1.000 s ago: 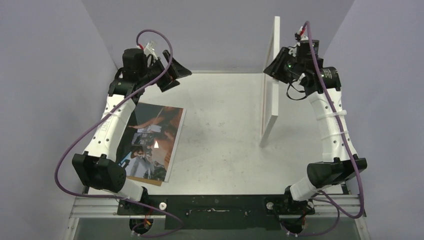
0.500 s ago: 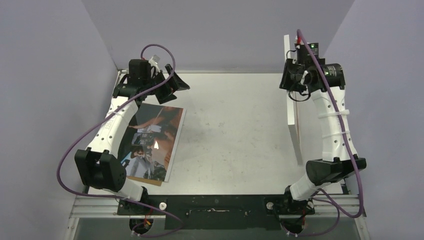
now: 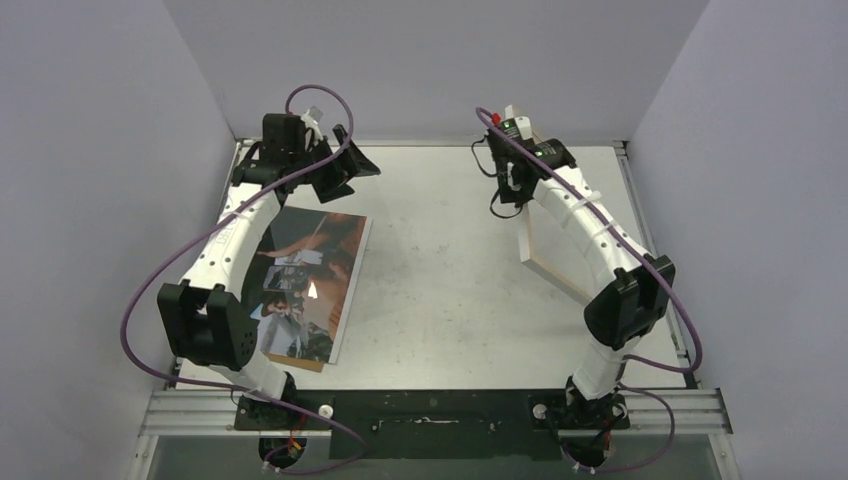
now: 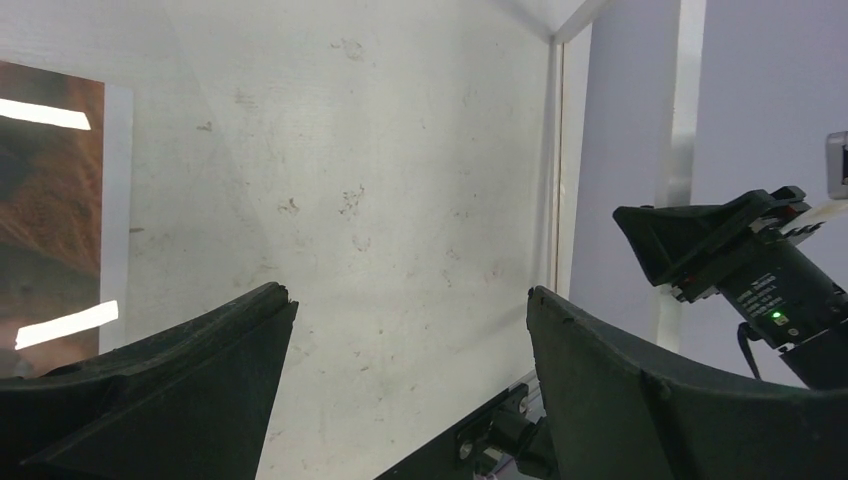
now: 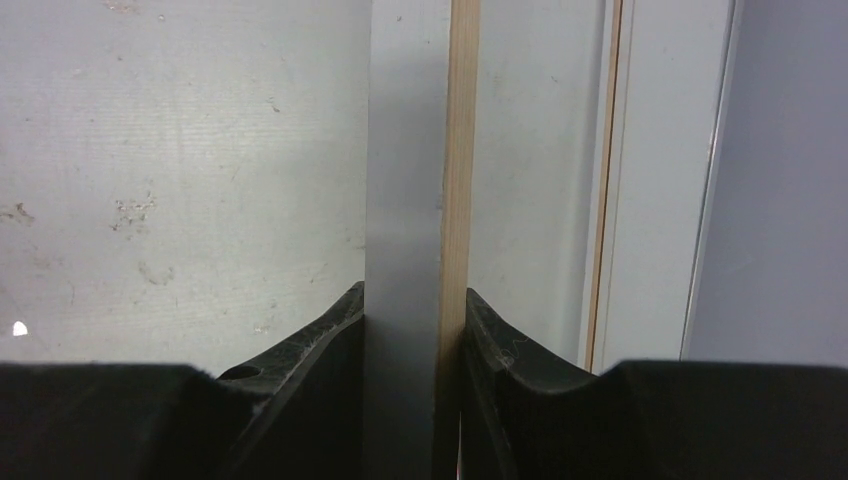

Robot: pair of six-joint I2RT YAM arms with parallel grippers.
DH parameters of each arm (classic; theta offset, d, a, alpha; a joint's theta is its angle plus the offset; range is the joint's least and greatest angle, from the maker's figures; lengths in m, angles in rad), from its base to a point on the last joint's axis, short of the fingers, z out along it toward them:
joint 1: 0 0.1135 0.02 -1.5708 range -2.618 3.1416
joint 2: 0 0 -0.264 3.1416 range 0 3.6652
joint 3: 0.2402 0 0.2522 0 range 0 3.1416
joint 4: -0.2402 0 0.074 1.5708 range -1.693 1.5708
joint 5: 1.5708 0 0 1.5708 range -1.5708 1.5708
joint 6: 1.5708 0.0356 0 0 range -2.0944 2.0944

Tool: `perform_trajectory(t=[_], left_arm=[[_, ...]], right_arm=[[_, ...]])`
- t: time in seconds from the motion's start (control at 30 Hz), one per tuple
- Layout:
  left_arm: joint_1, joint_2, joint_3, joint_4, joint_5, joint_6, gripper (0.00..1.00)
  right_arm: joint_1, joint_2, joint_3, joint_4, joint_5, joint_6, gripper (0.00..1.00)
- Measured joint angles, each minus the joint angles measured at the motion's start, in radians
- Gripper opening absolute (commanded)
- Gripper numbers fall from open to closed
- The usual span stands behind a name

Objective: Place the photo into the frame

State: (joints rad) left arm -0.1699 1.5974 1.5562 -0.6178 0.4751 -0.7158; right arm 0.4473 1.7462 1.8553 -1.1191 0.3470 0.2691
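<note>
A pale desk [image 3: 440,290] seen from above, with two white robot arms bolted at its near edge. On the near left the photo [image 3: 305,280] lies flat and face up, a dark glossy print with a thin white border. A brown board [image 3: 312,364] shows from under its near corner. The left arm arches over the photo's left side.

On the right the frame [image 3: 548,268] is up on edge and tilted, its pale wooden rim showing, and it runs partly beneath the right arm. I cannot tell whether its lower edge touches the desk.

Farther back, the right gripper [image 5: 415,305] has its jaws closed tightly on the frame's edge, one finger on each face. At the far left the left gripper [image 3: 350,172] hovers just beyond the photo's far edge. Its jaws are spread wide with nothing between them, and the photo is off to one side of them.
</note>
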Motion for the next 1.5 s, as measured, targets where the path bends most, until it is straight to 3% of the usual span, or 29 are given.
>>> perform_trajectory(t=[0.2, 0.5, 0.87, 1.2, 1.5], left_arm=[[0.029, -0.003, -0.011, -0.004, -0.043, 0.019, 0.84], [0.183, -0.111, -0.198, -0.016, -0.15, 0.012, 0.84], [0.204, -0.149, -0.284, -0.014, -0.166, 0.003, 0.83], [0.204, -0.152, -0.301, -0.014, -0.166, 0.003, 0.83], [0.204, -0.152, -0.305, -0.008, -0.143, 0.029, 0.83]], right_arm=[[0.087, 0.041, -0.109, 0.13, 0.048, 0.058, 0.12], [0.206, 0.214, -0.245, 0.305, -0.019, 0.186, 0.17], [0.28, 0.365, -0.222, 0.373, -0.094, 0.243, 0.36], [0.287, 0.38, -0.197, 0.385, -0.138, 0.278, 0.37], [0.196, 0.353, -0.159, 0.377, -0.178, 0.285, 0.55]])
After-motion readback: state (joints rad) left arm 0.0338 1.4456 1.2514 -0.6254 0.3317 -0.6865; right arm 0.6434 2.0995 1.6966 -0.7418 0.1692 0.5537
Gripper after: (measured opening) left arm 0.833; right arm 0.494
